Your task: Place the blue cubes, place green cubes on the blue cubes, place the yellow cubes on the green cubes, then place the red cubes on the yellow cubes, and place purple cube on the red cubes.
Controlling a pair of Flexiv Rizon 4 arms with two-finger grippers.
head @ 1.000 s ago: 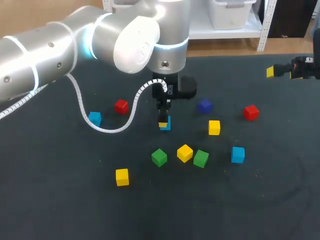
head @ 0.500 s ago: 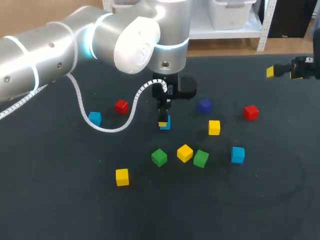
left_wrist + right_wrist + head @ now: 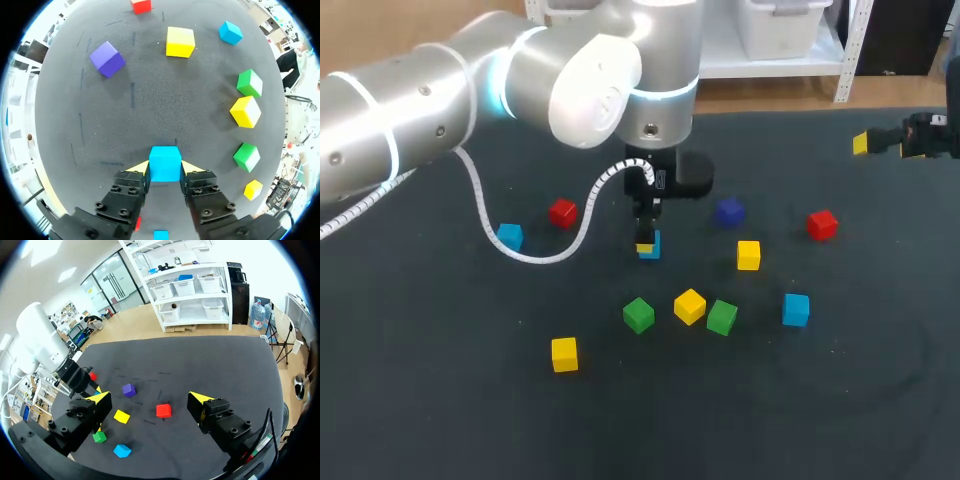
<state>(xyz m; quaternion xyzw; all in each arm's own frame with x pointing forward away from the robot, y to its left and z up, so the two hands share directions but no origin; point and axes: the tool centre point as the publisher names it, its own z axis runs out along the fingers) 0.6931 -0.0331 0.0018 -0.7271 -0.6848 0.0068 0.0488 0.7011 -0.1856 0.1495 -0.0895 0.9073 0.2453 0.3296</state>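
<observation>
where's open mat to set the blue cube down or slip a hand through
Widest bare mat: the strip on the robot's side of the lone yellow cube, and the near right corner past the right blue cube. Crowded: the green-yellow-green row just on the near side of the left claw, which grips a blue cube.

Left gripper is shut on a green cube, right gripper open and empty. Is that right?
Not quite: the left gripper is shut on a blue cube, not green, as the left wrist view shows. The right gripper is open and empty.
</observation>
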